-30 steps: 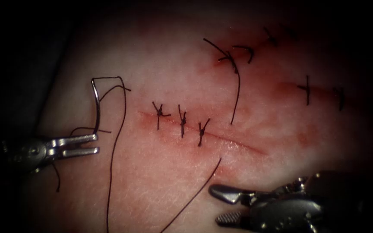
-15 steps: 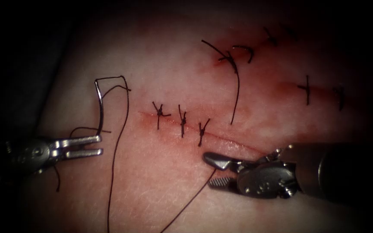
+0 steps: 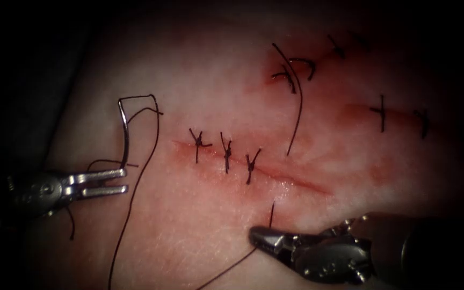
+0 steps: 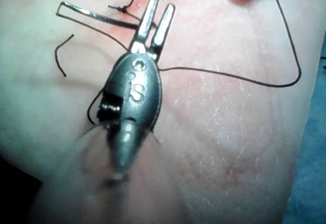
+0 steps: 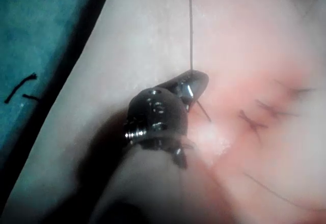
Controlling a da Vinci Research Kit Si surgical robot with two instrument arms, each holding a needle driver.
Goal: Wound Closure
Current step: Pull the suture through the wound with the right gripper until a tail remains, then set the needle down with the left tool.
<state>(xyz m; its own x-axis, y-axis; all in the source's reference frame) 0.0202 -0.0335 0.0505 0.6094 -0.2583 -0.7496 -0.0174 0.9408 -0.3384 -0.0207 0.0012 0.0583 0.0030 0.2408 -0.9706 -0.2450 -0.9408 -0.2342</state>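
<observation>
The cut (image 3: 296, 181) runs across the tissue (image 3: 205, 225), with three stitches (image 3: 225, 154) closing its left part. Left of the cut, my left tool (image 3: 124, 181) is shut on one end of the curved needle (image 3: 124, 134). The needle stands up clear of the tissue. Thread (image 3: 154, 139) leaves its upper end and trails down. The same needle (image 4: 97, 15) shows beside the left tool (image 4: 160, 7). Below the cut's open right part, my right tool (image 3: 256, 236) is shut on the thread (image 3: 271, 210) close to its free end. In the right wrist view the right tool (image 5: 193, 84) pinches that thread (image 5: 191, 30).
Other stitched cuts lie at the upper right (image 3: 382, 113), one with a long loose thread tail (image 3: 296, 118) and red fluid (image 3: 271, 79). A blue cloth (image 5: 41, 30) with cut thread ends (image 5: 20, 89) borders the tissue.
My right tool came in from the lower right with open jaws and shut on the thread's free end below the cut. The left tool and needle stayed put.
</observation>
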